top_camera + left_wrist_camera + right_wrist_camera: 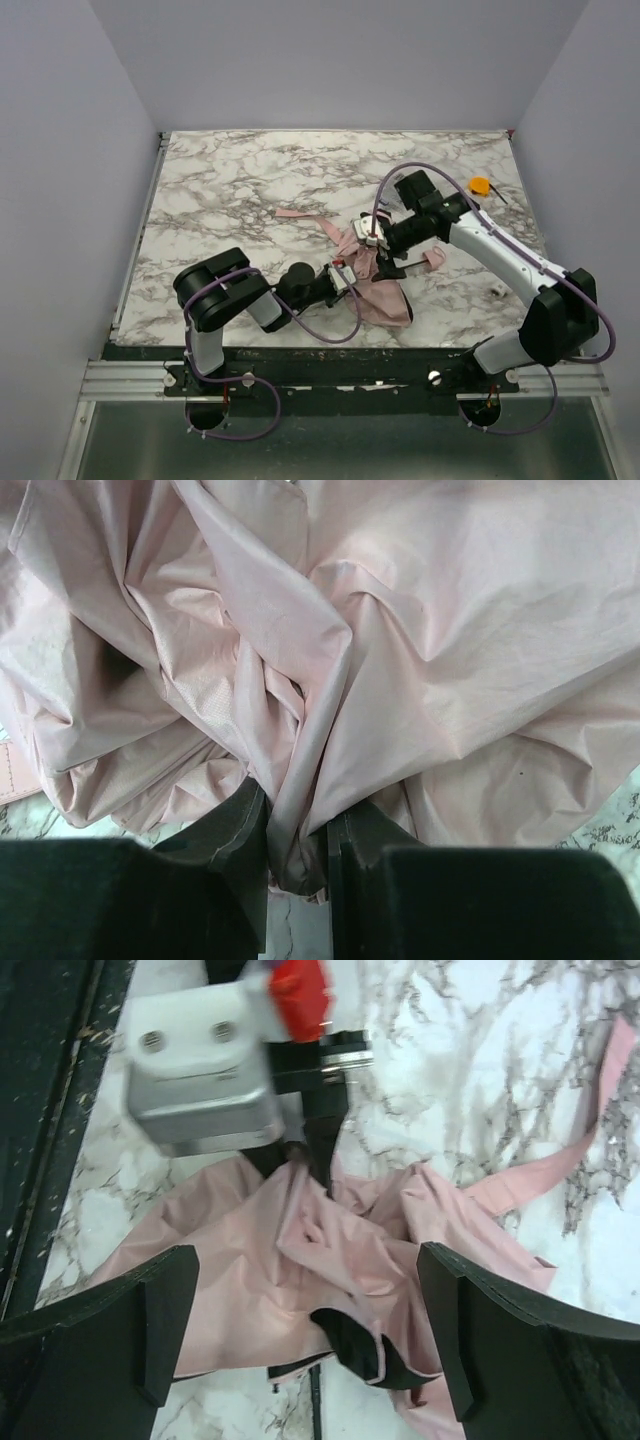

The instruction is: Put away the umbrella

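Our left jaws clamp a fold of the pink umbrella [450, 660] lying crumpled on the desk [230, 180]; our right jaws stand wide apart over it.

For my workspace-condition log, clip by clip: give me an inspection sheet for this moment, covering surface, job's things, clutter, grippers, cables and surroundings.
Surface: white-and-grey marble-patterned table, flat.
Job's things: pale pink fabric folding umbrella, crumpled in a heap near the table's middle, not yet put away.
Clutter: small round orange object at the far right; small pale item near the right arm, too small to identify.
Grippers: left gripper shut on a fold of the umbrella's fabric; right gripper open above the fabric, holding nothing.
Cables: purple cables loop loosely along both arms.
Surroundings: plain pale walls on three sides; nothing else seen.
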`<state>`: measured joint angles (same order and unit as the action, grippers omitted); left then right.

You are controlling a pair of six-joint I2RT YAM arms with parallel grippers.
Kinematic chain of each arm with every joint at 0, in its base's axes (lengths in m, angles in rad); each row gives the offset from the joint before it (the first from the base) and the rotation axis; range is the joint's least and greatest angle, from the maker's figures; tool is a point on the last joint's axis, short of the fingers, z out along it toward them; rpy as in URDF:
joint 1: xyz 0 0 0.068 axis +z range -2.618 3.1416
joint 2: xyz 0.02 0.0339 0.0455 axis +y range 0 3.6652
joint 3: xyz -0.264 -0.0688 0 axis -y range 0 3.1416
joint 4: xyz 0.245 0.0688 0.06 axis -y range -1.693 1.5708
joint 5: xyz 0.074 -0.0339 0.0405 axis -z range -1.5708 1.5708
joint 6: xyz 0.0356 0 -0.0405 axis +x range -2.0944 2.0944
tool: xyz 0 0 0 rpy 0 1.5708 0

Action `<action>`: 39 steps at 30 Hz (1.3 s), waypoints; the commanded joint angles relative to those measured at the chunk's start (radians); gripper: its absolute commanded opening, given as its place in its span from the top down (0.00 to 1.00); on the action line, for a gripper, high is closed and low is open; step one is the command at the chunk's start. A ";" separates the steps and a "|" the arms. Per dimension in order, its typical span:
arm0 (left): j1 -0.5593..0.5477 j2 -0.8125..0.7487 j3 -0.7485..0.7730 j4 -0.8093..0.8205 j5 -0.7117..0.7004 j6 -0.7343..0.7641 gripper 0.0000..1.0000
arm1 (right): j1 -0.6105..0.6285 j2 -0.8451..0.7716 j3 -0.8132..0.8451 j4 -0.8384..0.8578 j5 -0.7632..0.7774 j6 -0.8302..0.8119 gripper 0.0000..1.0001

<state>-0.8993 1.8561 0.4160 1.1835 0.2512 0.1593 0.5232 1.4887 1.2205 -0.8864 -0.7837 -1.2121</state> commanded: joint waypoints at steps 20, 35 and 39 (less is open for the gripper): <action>0.039 0.031 0.016 -0.315 0.206 -0.075 0.91 | 0.026 0.013 -0.701 0.938 0.348 -0.056 0.19; 0.042 -0.192 -0.061 -0.248 0.244 -0.111 0.18 | 0.026 0.049 -0.598 0.728 0.375 -0.033 0.79; 0.046 -0.283 -0.101 -0.213 0.217 -0.127 0.04 | 0.026 0.051 -0.577 0.657 0.345 -0.055 0.80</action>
<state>-0.8268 1.6505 0.3664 0.9981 0.3775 0.0818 0.5571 1.4887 0.6380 -0.0933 -0.5621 -1.2541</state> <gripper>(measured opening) 0.917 0.291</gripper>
